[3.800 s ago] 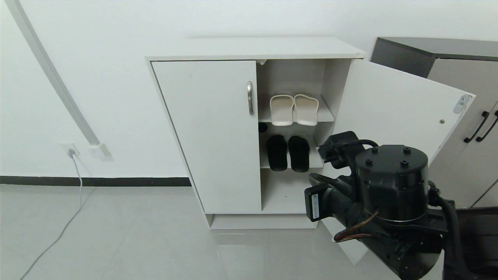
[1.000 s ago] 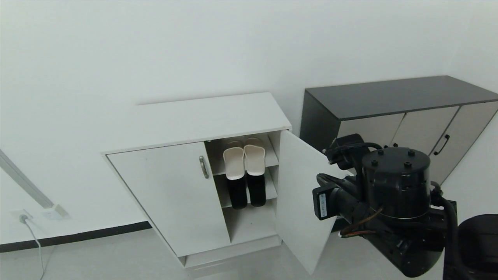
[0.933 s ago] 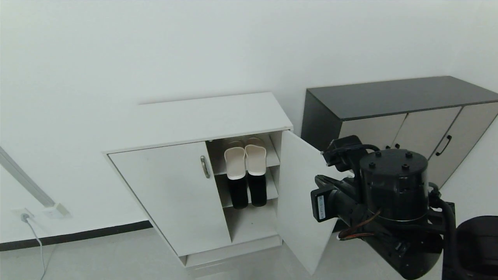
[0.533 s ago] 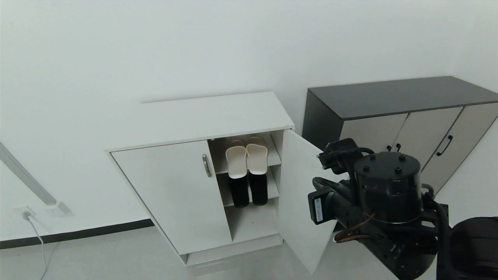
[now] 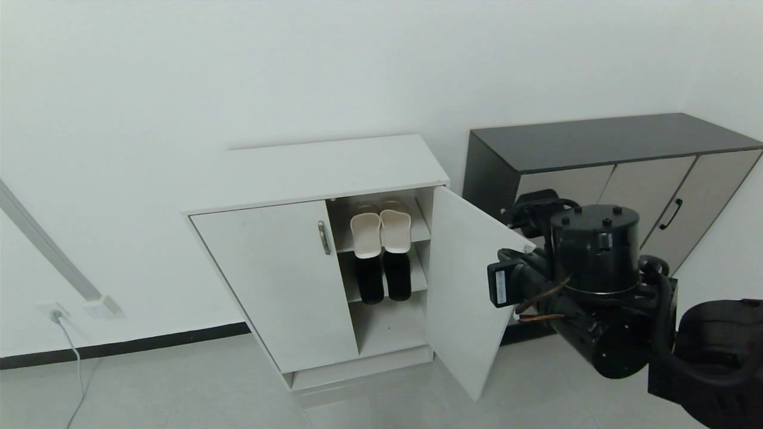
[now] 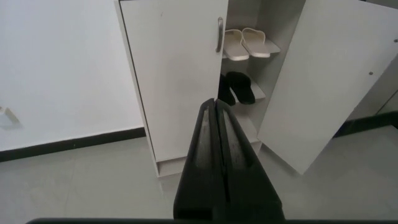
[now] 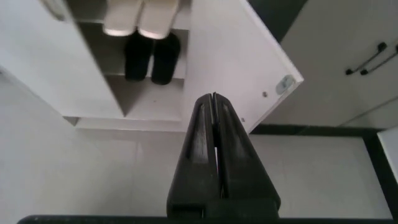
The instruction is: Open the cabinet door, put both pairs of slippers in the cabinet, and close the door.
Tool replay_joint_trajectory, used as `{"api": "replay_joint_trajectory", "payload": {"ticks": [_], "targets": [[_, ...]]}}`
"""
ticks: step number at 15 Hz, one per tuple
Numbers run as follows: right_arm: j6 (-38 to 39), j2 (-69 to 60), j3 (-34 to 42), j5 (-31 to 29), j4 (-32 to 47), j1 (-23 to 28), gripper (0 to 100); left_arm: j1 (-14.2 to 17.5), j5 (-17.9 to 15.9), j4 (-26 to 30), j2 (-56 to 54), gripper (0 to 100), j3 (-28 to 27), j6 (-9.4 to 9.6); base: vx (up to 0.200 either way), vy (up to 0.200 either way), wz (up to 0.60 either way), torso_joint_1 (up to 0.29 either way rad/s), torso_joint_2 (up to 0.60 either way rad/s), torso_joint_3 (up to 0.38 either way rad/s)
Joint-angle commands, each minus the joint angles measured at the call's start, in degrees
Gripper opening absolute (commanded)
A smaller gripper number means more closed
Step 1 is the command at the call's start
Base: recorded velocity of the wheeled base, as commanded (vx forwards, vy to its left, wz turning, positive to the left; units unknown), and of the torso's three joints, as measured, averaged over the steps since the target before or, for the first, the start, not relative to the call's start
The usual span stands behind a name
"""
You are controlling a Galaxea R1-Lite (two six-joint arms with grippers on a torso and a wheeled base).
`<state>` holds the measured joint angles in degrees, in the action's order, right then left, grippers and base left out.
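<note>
Grippers: we log the left gripper and right gripper both pressed closed, holding nothing. White wooden cabinet, right door open; cream slippers on upper shelf, black slippers on shelf below.

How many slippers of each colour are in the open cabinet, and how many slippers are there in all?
White slippers: 2
Black slippers: 2
Total: 4 slippers
</note>
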<state>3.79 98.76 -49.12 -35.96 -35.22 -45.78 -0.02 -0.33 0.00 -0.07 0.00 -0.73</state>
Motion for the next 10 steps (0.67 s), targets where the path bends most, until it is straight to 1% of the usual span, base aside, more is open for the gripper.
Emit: {"api": "replay_joint_trajectory", "payload": {"ticks": [1,2,3,6,8,10], "targets": [[0.0,3.0,-3.8,0.2,0.0,4.9,0,0.0,0.0,0.0,0.1,0,0.0,0.03,0.0,0.0,0.0,0.0,0.0,0.0],[0.1,4.1,-4.8,0.4,0.0,6.3,0,0.0,0.0,0.0,0.1,0,0.0,-0.06,0.0,0.0,0.0,0.0,0.0,0.0],[0.3,7.1,-7.1,1.2,-0.1,8.9,0,0.0,0.0,0.0,0.1,0,0.0,-0.06,0.0,0.0,0.0,0.0,0.0,0.0],[0.5,12.1,-10.9,4.1,0.0,13.2,0,0.0,0.0,0.0,0.1,0,0.0,-0.06,0.0,0.0,0.0,0.0,0.0,0.0],[0.7,13.9,-13.3,4.8,0.0,15.5,0,0.0,0.0,0.0,0.1,0,0.0,-0.06,0.0,0.0,0.0,0.0,0.0,0.0],[1.7,14.5,-14.9,7.3,0.0,17.1,0,0.0,0.0,0.0,0.1,0,0.0,-0.06,0.0,0.0,0.0,0.0,0.0,0.0]]}}
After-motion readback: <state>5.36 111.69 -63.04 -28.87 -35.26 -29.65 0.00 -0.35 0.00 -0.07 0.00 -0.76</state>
